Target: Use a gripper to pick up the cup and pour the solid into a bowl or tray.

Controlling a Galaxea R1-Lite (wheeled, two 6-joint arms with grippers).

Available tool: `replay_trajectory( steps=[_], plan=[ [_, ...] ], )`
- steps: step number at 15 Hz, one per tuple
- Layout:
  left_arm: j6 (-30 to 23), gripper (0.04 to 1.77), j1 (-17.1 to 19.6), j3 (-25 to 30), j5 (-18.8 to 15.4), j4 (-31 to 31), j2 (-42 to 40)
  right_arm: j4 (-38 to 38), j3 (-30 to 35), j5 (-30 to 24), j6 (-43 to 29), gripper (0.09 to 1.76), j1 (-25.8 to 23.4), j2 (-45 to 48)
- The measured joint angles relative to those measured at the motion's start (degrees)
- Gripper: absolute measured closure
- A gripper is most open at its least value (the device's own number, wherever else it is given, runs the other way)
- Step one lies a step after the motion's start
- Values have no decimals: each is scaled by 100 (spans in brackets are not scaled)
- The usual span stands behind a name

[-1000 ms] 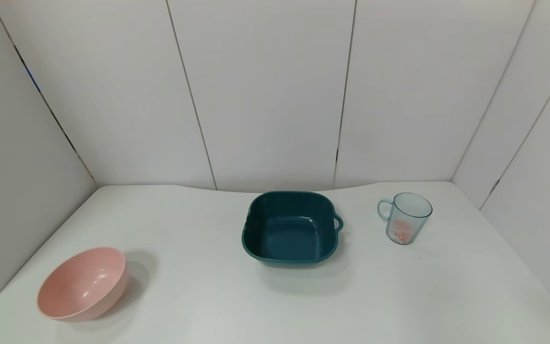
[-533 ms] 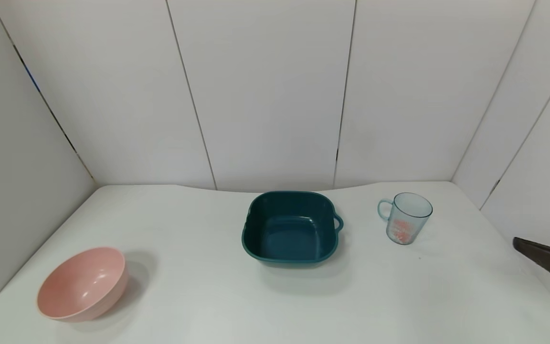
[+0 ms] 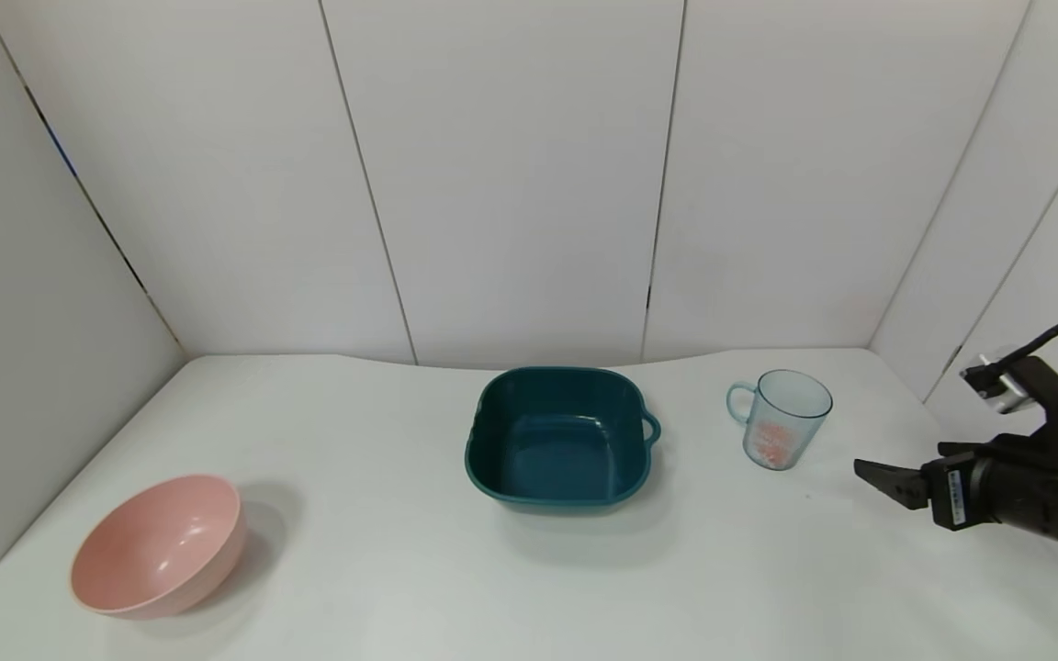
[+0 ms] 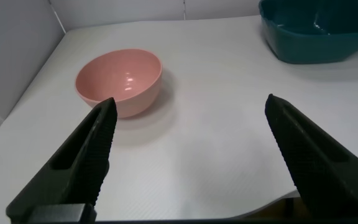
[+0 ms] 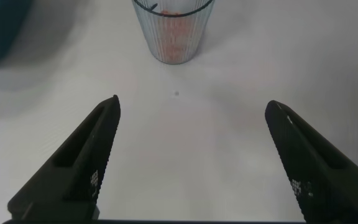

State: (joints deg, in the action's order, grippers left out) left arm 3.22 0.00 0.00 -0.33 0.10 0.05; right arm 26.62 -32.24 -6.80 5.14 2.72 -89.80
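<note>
Teal tray (image 3: 558, 439) sits mid-frame; right of it the cup (image 3: 779, 420), pieces (image 3: 772, 442) inside, looks light and thin-walled, so grab its ribbed body gently. Right claw (image 3: 869, 472), far right, gapes wide, holding nothing.

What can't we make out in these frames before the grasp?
- Translucent light-blue plastic cup: its rim and handle are cut off by the right wrist view's edge.
- Small orange-red and white pieces: too small to count in the head view, blurred behind the ribbed wall.
- Dark teal square plastic tray: partly cut off by the left wrist view's edge.
- Left hand: outside the head view.
- Right hand: open; its second finger is hidden in the head view.
</note>
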Motion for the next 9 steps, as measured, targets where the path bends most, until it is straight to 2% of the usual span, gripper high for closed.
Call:
replay_trajectory(
  steps=[4, 9],
  plan=[
    [2, 9, 0, 0, 0, 0, 0, 1176, 27, -182, -24, 15, 66, -1147],
    [0, 9, 0, 0, 0, 0, 0, 1596, -300, -555, -16, 15, 52, -2043]
  ],
)
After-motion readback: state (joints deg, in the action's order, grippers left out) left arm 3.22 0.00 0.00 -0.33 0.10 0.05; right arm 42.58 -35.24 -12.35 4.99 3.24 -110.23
